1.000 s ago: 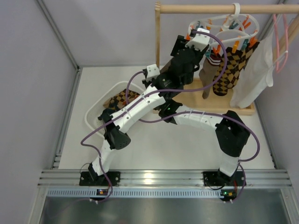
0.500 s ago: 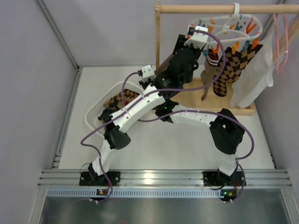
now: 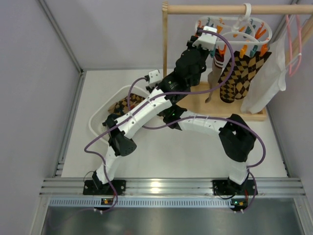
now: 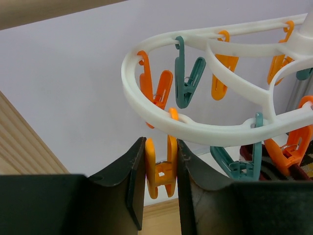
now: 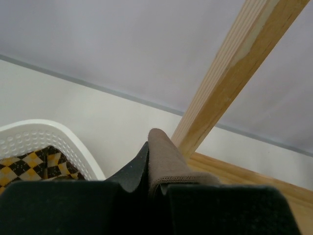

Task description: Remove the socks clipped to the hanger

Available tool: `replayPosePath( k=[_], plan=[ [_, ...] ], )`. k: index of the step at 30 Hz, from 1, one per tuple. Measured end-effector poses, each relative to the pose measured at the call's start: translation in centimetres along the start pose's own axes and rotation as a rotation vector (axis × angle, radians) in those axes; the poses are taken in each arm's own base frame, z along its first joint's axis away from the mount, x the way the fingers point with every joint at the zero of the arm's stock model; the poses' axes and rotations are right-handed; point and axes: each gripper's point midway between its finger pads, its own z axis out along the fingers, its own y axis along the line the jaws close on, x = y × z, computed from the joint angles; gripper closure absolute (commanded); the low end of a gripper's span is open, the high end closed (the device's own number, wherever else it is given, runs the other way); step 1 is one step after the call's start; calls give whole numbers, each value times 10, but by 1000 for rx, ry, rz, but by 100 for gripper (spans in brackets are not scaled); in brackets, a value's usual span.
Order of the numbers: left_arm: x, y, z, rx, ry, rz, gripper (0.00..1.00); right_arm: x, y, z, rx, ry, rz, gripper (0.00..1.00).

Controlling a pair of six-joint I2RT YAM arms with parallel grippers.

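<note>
The white hanger (image 3: 234, 35) hangs from the wooden rail, with orange and teal clothespins. Argyle socks (image 3: 244, 73) and a grey-brown sock with a red-white striped cuff (image 3: 215, 73) hang from it. My left gripper (image 3: 211, 45) is raised to the ring's left side. In the left wrist view it (image 4: 160, 147) is shut on an orange clothespin (image 4: 161, 171) below the ring (image 4: 205, 134). My right gripper (image 5: 154, 161) is shut on a brown sock (image 5: 166, 156), low beside the wooden post. In the top view it is hidden under the left arm.
A white basket (image 3: 98, 115) with argyle socks (image 3: 124, 104) sits left of the rack; it also shows in the right wrist view (image 5: 49, 132). The wooden rail (image 3: 220, 9), post (image 5: 230, 83) and base board (image 3: 254, 115) stand behind. A white garment (image 3: 269, 78) and pink hanger (image 3: 293, 44) hang at right.
My left gripper has closed at the hanger's edge. The hanger and its socks have swung. The right arm's elbow has shifted a little left.
</note>
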Motion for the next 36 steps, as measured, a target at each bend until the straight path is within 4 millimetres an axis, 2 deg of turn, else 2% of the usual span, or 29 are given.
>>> replayPosePath(
  k=[2,3,5,6,7,10,12,15,18,19,21,23,27,30,34,36],
  plan=[
    [0,-1,0,2,-1,-3,93,6,0,-2,-1,3,-2,100],
    [0,-1,0,3,-1,-6,82,12,1,-3,-4,11,-10,100],
    [1,-2,0,4,0,-12,70,28,2,-8,-11,33,-26,100],
    [3,-3,0,8,2,-19,51,37,2,-11,-17,49,-35,100],
    [7,-4,-1,13,9,-23,47,47,1,-16,-25,65,-43,100],
    [20,-5,-6,28,42,-20,41,74,-7,-42,-67,104,-43,100],
    [26,-5,-11,41,62,-26,40,83,-17,-62,-89,116,-25,100],
    [24,-1,-18,49,69,-46,34,79,-30,-87,-121,90,51,100],
    [13,7,-26,51,60,-76,20,72,-36,-105,-159,60,128,100],
    [8,11,-30,52,57,-87,14,72,-36,-111,-174,58,145,100],
    [1,18,-39,54,54,-107,7,78,-33,-120,-213,62,165,100],
    [-6,28,-53,57,55,-123,2,88,-27,-129,-265,81,183,100],
    [-21,53,-93,60,54,-162,2,97,-15,-142,-351,115,204,100],
    [-27,80,-130,50,56,-199,2,89,-8,-149,-414,112,233,100],
    [-21,139,-178,-40,75,-262,2,72,2,-154,-496,102,256,100],
    [-13,167,-201,-91,87,-302,2,56,12,-153,-549,96,261,100]
  ],
)
